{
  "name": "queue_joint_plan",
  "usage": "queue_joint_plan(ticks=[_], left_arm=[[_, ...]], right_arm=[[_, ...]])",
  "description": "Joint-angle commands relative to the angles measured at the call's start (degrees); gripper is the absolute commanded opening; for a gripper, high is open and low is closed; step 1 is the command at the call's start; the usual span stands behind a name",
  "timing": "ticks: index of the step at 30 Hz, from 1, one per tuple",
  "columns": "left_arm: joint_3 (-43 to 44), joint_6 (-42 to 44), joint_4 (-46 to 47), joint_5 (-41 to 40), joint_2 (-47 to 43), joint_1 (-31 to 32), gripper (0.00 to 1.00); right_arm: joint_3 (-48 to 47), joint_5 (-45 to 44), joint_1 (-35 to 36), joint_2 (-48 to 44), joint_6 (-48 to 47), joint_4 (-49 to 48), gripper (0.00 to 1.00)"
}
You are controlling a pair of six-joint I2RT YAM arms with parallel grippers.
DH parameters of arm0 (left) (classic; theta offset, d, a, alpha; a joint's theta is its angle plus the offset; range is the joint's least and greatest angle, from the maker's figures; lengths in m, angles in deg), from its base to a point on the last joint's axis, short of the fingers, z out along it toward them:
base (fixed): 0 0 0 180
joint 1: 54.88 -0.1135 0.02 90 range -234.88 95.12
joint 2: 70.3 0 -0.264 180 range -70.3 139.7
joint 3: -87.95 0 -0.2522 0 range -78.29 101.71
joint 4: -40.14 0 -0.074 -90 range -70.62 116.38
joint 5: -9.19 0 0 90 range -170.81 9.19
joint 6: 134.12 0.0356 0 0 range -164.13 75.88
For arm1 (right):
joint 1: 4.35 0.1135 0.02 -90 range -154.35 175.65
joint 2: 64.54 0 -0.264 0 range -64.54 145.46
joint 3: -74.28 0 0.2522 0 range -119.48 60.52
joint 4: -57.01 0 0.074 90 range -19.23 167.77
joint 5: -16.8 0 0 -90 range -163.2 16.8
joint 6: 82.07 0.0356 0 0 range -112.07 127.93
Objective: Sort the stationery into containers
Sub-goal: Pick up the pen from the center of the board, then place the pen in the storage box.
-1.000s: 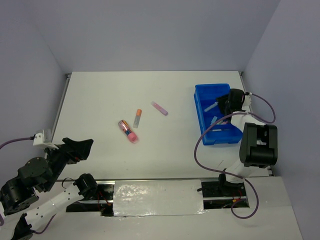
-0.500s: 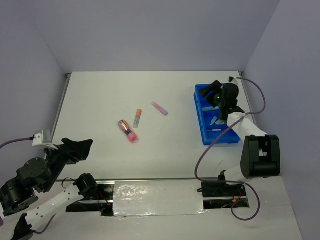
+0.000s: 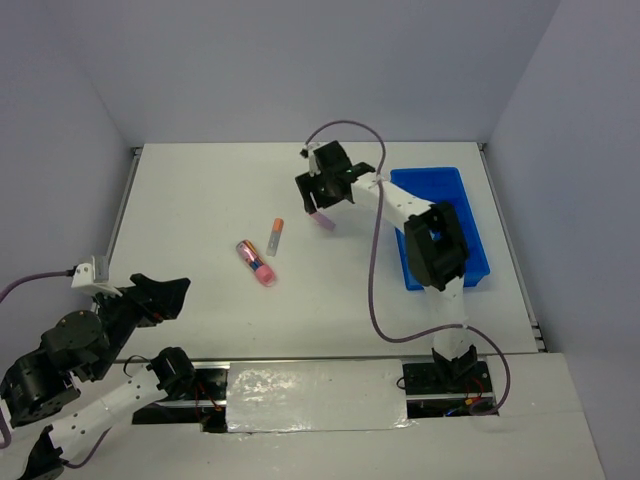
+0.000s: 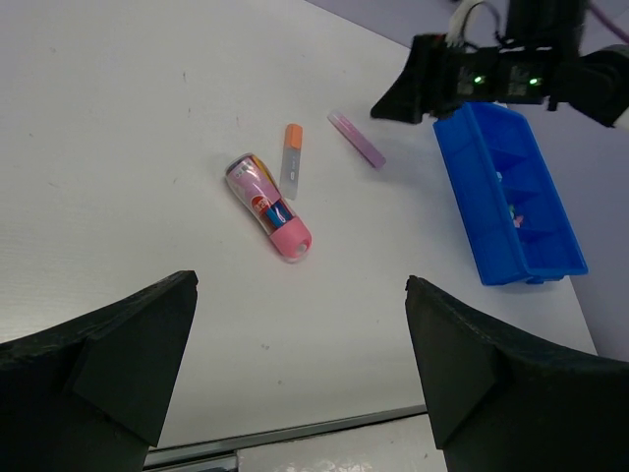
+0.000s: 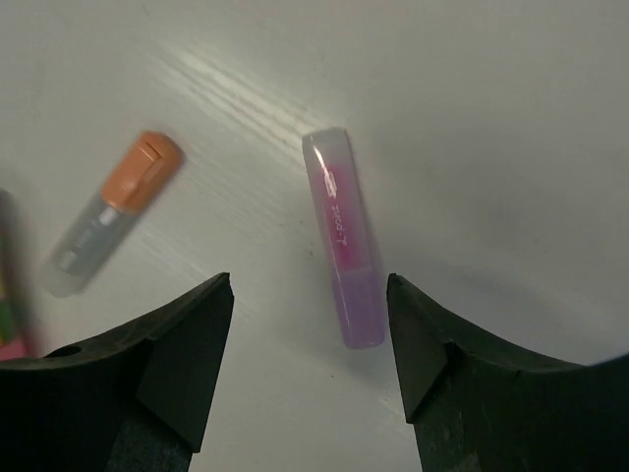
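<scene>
The right fingers point(image 5: 177, 354) stand spread apart and released, gripping nothing, poised above the table point(image 3: 200, 200). Straight below the gap between them lies the lilac marker point(image 5: 344, 241), flat on the table. In the right wrist view it lies a little nearer the right-hand finger, and neither finger touches it. Out past the other finger, well clear of the lilac one, lies an orange-capped marker point(image 5: 108, 211) with a clear grey body, lying at a slant. A stubby pink tube point(image 3: 256, 262) lies just beside that marker, on its side away from the right fingers. The blue tray point(image 3: 480, 240) sits behind these fingers, under the right arm. A few small pieces show in its compartments, too small to name.

The left fingers point(image 4: 118, 354) are wide apart and empty, raised over the near edge of the table. The pink tube and both markers lie well ahead of them.
</scene>
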Motion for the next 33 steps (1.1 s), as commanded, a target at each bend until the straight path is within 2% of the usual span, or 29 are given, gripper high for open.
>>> queue_joint_plan(ticks=[1,8,10,12,13,16,17,18,20,22,23,24,25,26,28,30,33], left_arm=[[0.08,1.64,2.27,0.47,1.31,0.32,0.99],[0.08,1.82,2.36,0.56,1.66,0.41,0.99],[0.08,1.73,2.36,0.56,1.58,0.32,0.99],[-0.01,1.73,2.36,0.56,1.49,0.41,0.99],[-0.01,1.73,2.36,0.56,1.4,0.41,0.99],[-0.01,1.64,2.36,0.38,1.14,0.41,0.99],[-0.01,1.64,2.36,0.47,0.96,0.32,0.99],[0.08,1.64,2.36,0.47,0.87,0.41,0.99],[-0.01,1.55,2.27,0.38,0.79,0.32,0.99],[0.08,1.47,2.27,0.2,0.79,0.41,0.99],[-0.01,1.38,2.18,0.29,0.7,0.41,0.99],[-0.01,1.38,2.18,0.2,0.61,0.41,0.99],[-0.01,1.38,2.09,0.2,0.61,0.5,0.99],[-0.01,1.38,2.18,0.2,0.44,0.5,0.99],[-0.01,1.38,2.18,0.2,0.26,0.5,0.99],[-0.1,1.38,2.18,0.12,-0.27,0.5,0.99],[-0.19,1.38,2.35,0.12,-0.8,0.58,0.99]], right_arm=[[-5.75,-4.91,1.56,4.9,-6.59,11.56,0.71],[-6.83,-5.34,1.64,11.25,-6.85,12.53,0.69],[-5.69,-5.34,1.73,11.86,-7.29,12.53,0.63],[-4.37,-5.34,1.99,11.86,-7.55,12.35,0.54],[-4.01,-5.34,2.08,11.78,-7.47,12.44,0.42],[-2.35,-5.34,2.52,10.81,-7.12,12.01,0.26],[-1.65,-4.21,2.52,10.46,-6.68,11.65,0.12],[-1.73,-3.42,2.44,9.76,-6.07,11.56,0.01],[-0.68,0.0,1.56,7.83,-3.97,9.9,0.0],[3.44,8.08,-1.67,1.96,-0.29,4.22,0.0],[9.03,11.24,-3.35,-0.76,4.61,0.96,0.0],[12.56,19.71,-5.19,-7.06,7.53,-3.6,0.0],[16.43,23.62,-7.39,-10.34,10.69,-13.91,0.0],[23.08,26.53,-11.15,-13.07,17.69,-18.71,0.0],[26.74,30.32,-14.16,-19.58,22.22,-26.46,0.0],[28.68,28.86,-16.72,-24.07,22.68,-25.45,0.0],[31.49,18.25,-20.22,-29.59,23.9,-21.34,0.0]])
